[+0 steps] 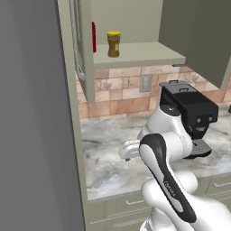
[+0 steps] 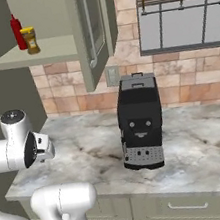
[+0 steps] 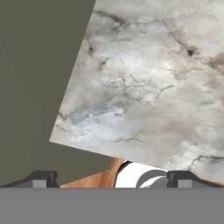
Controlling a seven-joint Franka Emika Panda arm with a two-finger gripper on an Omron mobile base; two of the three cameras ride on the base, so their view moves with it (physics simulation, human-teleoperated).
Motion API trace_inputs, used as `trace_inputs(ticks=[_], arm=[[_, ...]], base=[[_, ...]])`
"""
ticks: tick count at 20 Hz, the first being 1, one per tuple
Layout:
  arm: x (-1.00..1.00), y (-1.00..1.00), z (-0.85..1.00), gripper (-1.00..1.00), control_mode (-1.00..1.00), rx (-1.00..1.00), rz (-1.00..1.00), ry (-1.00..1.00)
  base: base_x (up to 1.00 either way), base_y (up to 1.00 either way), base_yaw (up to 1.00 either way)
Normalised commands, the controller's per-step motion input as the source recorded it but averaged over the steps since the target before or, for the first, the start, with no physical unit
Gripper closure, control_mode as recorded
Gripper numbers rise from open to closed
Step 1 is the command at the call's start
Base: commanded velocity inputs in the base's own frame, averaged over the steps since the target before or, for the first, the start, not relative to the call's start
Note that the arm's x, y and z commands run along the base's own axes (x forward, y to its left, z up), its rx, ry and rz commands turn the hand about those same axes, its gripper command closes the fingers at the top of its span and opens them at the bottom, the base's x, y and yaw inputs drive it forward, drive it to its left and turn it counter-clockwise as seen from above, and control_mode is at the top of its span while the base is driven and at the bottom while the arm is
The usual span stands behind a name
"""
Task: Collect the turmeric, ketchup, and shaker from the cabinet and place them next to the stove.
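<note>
A marbled grey tabletop (image 2: pixel 198 143) runs under a brick-tiled wall, and I stand at its left end with my arm folded low over it. Looking down my hand, my jaws (image 3: pixel 111 180) stand wide apart with nothing between them, above bare stone.

Up on the left, the cabinet (image 1: pixel 135 55) hangs open, its door (image 2: pixel 91 31) swung out over the tabletop. On its inner shelf the ketchup (image 2: pixel 17 32) stands at the back left with the turmeric (image 2: pixel 30 40) just beside it, to its right and a little forward. I cannot make out the shaker or the stove from here.

The risks, as I judge them: the bottle and jar stand so close that reaching for one with jaws this wide could knock the other over or push it deeper onto the shelf. The open door hangs near my path upward, so a careless swing could strike its edge. To the right, the black coffee machine (image 2: pixel 140 122) sits well apart from my hand but would block a low sweep across the tabletop.
</note>
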Motion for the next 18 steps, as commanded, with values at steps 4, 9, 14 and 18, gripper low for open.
trace_inputs(ticks=[4, 9, 14, 18], arm=[[0.40, 0.01, 0.18, -1.00, -1.00, 0.05, 0.00, -0.02], [0.60, 0.00, 0.69, -1.00, -1.00, 0.06, 0.00, -0.15], [0.42, 0.00, 0.77, -1.00, -1.00, 0.04, 0.00, -0.23], [0.33, 0.00, 0.82, -1.00, -1.00, 0.01, 0.00, -0.25]], base=[[0.44, 0.07, 0.00], [0.00, 0.00, 0.00], [0.00, 0.00, 0.00], [0.00, 0.00, 0.00]])
